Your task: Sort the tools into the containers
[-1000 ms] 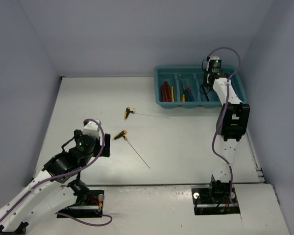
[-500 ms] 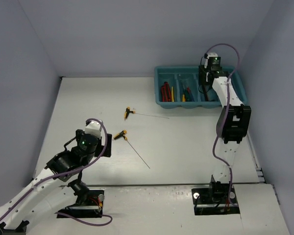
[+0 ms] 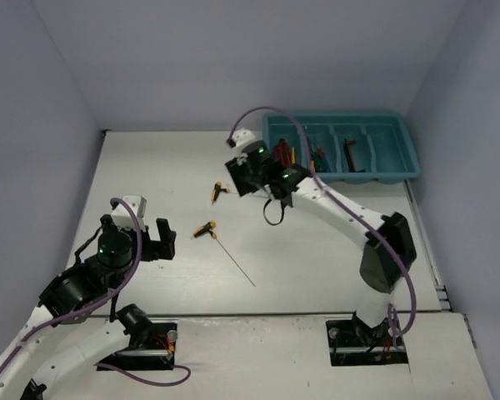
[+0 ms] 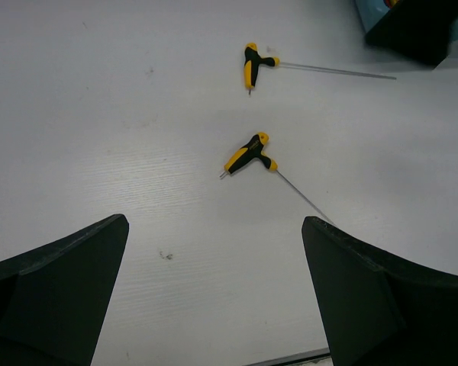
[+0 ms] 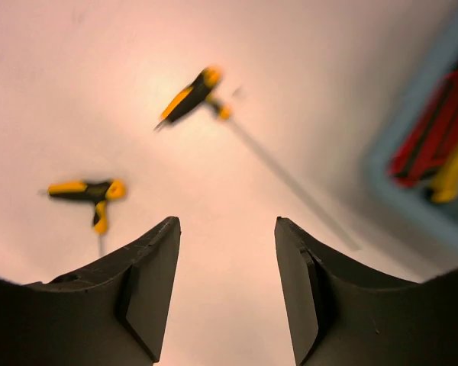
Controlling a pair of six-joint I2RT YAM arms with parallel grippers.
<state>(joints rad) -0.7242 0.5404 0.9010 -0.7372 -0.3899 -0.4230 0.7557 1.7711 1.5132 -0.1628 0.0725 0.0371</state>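
Note:
Two yellow-black T-handles lie on the white table: the far one (image 3: 217, 192) (image 4: 251, 65) (image 5: 189, 97) and the near one (image 3: 205, 229) (image 4: 248, 152) (image 5: 88, 194), its thin shaft running toward the front. My right gripper (image 3: 237, 178) (image 5: 225, 223) is open and empty, hovering just right of the far T-handle, over its shaft. My left gripper (image 3: 160, 240) (image 4: 214, 223) is open and empty, left of the near T-handle. The teal tray (image 3: 392, 123) (image 5: 408, 187) at the back right holds red pliers (image 3: 282, 155) (image 5: 435, 126), screwdrivers (image 3: 319, 157) and a dark hex key (image 3: 350, 154).
Grey walls close in the table on the left, back and right. The table's front edge runs just ahead of both arm bases (image 3: 367, 333).
My right arm has swung from over the tray down and left to beside the far T-handle. My left arm has risen a little.

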